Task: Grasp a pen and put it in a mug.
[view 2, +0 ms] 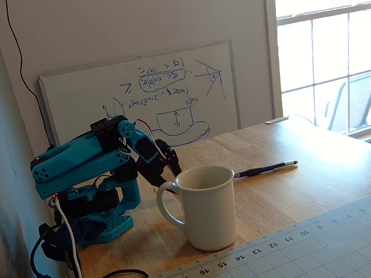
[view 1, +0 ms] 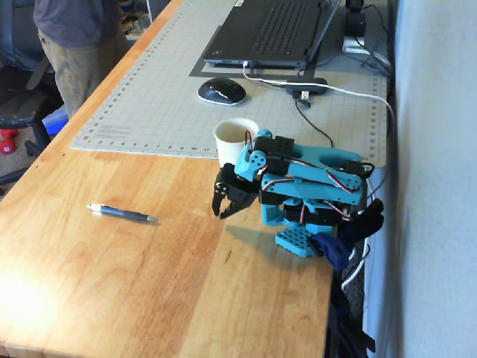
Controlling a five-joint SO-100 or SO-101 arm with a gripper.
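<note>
The dark blue pen (view 1: 119, 213) lies flat on the wooden table, well to the left of the arm in a fixed view; in the other fixed view it lies beyond the mug (view 2: 265, 169). The cream-white mug (view 1: 235, 138) (view 2: 208, 208) stands upright and empty at the mat's edge, right behind the folded blue arm, handle toward the arm. My black gripper (view 1: 221, 215) points down at the table beside the mug, its fingertips together and holding nothing. It also shows in the other fixed view (view 2: 173, 165), partly behind the mug's rim.
A grey cutting mat (view 1: 171, 97) carries a laptop (view 1: 276, 30), a mouse (view 1: 221, 91) and a USB hub with cables (view 1: 305, 86). A person (view 1: 74, 45) stands at the table's left edge. A whiteboard (view 2: 145, 92) leans on the wall.
</note>
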